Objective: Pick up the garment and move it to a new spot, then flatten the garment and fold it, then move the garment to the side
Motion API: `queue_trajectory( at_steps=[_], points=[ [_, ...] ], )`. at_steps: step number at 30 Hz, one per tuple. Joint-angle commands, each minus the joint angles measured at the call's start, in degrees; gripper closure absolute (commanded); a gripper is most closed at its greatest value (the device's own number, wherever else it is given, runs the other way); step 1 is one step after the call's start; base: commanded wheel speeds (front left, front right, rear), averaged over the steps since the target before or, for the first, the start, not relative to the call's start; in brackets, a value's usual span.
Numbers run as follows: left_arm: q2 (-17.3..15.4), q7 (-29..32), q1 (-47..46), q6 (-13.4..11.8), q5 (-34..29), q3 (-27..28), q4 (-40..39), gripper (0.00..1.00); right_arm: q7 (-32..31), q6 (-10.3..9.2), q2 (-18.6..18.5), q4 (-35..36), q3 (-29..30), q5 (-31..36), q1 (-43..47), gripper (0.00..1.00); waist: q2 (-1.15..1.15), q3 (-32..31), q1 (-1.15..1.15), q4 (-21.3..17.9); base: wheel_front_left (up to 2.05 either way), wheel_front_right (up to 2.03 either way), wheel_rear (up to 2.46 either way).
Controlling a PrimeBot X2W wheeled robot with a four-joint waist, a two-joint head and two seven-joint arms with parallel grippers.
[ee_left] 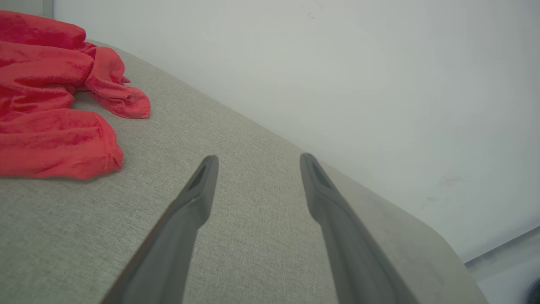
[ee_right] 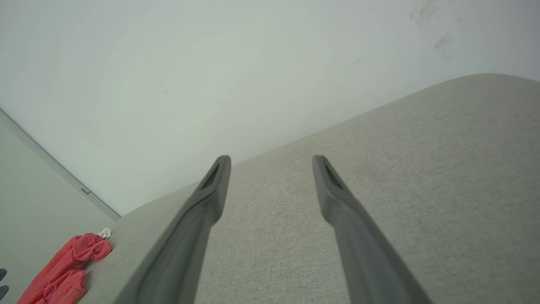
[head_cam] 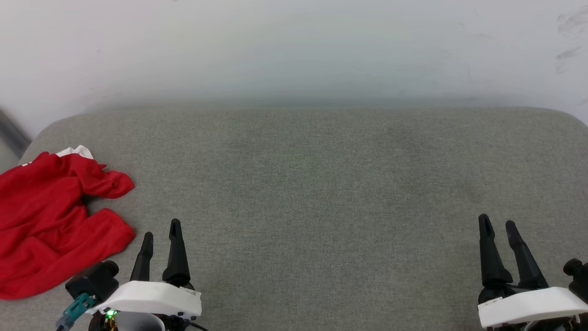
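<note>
The shirt (head_cam: 50, 220) lies crumpled at the left edge of the frame on the grey cushion (head_cam: 321, 184), just left of our left gripper (head_cam: 161, 228), the nearer one. Our right gripper (head_cam: 497, 219) sits far across. Both are spread, empty.

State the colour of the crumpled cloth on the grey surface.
The crumpled soft-cloth garment is bright red; head view shows it best.

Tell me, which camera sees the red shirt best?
The head view: it looks down on most of the red shirt, white bit included. The left wrist view is closer but cuts much off. The right wrist view shows it tiny and far.
</note>
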State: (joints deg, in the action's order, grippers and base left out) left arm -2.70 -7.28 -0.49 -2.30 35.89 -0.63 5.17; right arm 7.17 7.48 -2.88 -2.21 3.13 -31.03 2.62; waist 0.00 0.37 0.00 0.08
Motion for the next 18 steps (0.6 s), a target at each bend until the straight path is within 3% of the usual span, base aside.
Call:
queue_trajectory(
  at_steps=[1, 18],
  points=[
    [-0.15, -0.5, -0.22, -0.29, -1.32, -0.18, -0.89, 0.0, 0.59, 0.01, -0.03, 0.89, 0.08, 1.28, 0.0, 0.0, 0.0, 0.01, 0.0, 0.01, 0.0, 0.0, 0.0],
    [-0.18, -2.98, 1.48, -0.91, -12.59, -1.82, -0.86, 0.0, 3.07, 0.01, -0.01, 1.68, -0.2, 11.03, 1.67, 0.0, 0.0, -0.25, 0.0, 0.46, 0.0, 0.0, 0.0]
  ],
)
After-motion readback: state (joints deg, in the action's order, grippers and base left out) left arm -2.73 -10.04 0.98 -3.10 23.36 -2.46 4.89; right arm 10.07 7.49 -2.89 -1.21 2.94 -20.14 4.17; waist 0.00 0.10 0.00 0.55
